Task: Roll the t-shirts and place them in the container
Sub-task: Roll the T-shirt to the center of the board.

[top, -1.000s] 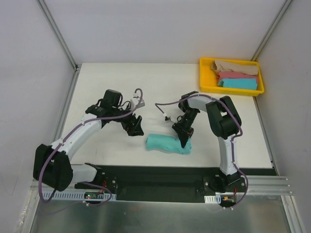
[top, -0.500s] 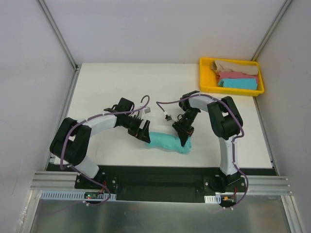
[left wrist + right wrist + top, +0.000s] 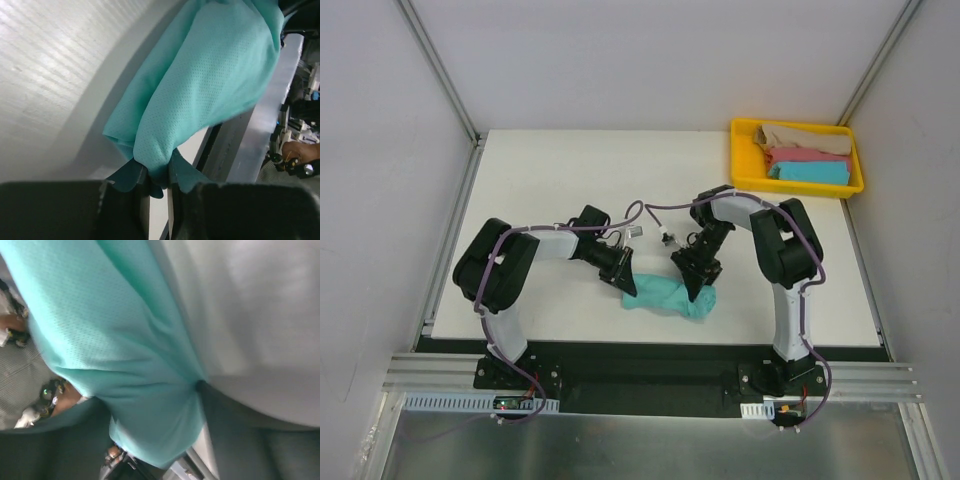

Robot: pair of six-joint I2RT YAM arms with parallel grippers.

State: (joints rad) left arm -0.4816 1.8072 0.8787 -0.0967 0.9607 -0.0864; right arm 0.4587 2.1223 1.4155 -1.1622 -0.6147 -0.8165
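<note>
A sea-green t-shirt point(image 3: 668, 296) lies as a loose roll near the table's front edge, between both arms. My left gripper point(image 3: 627, 281) is at the roll's left end, shut on a pinch of the teal cloth point(image 3: 200, 85); in the left wrist view the cloth is squeezed between the fingertips point(image 3: 131, 176). My right gripper point(image 3: 700, 288) stands over the roll's right end, jaws wide apart with teal cloth point(image 3: 125, 355) bulging between them. Tan point(image 3: 805, 137), pink point(image 3: 807, 155) and sky-blue point(image 3: 810, 172) t-shirts lie rolled in the tray.
A yellow plastic tray point(image 3: 798, 187) sits at the table's back right corner. The black front rail point(image 3: 650, 352) runs just behind the arm bases, close to the teal roll. Grey walls close in on the left and right sides.
My left arm swung right to the teal roll and closed on its left end. My right gripper's jaws went from pinched on the roll to wide apart.
</note>
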